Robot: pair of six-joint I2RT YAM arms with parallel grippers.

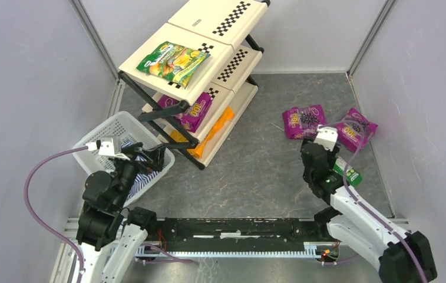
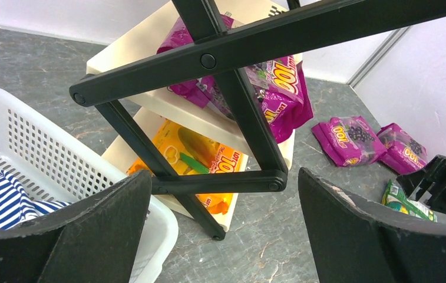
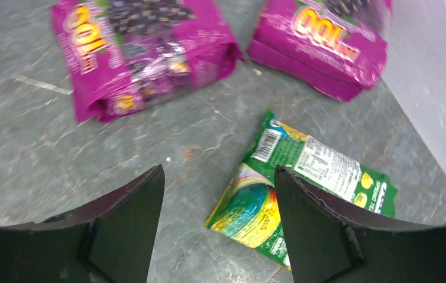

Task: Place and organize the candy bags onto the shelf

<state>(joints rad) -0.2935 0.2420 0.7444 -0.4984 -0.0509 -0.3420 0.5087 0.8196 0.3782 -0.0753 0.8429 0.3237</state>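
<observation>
Candy bags on the tabletop: three lie loose toward the right edge, two purple and one green.
Right gripper (image 3: 219,177): jaws spread wide, holding nothing; it hangs over the green bag (image 3: 255,200), whose right part is hidden behind one finger. Whether a finger touches the bag cannot be told.
Green bag, look: glossy, lying flat and at a slant, with a rainbow swirl, a white label panel and a barcode showing.
Purple bags, look: the left purple bag (image 3: 144,53) is flat with dark grapes and orange "100" lettering; the right purple bag (image 3: 320,41) lies just beside the right wall. Both are farther from the arms than the green bag, apart from each other and from it.
Left gripper (image 2: 223,177): jaws wide apart and empty, touching nothing, over the white mesh basket (image 1: 105,132) by the left edge and facing the black frame at the shelf's near end.
Shelf (image 1: 220,23): stands slantwise toward the far-left corner, three cream tiers with checkered strips.
Top tier: one green fruit-print bag (image 1: 173,62), flat, at the tier's near end.
Middle tier: one purple grape bag (image 2: 279,94), drooping over the tier's edge.
Bottom tier: one orange bag (image 2: 197,153), lying flat.
Basket contents: a blue-white striped cloth (image 2: 2,197).
</observation>
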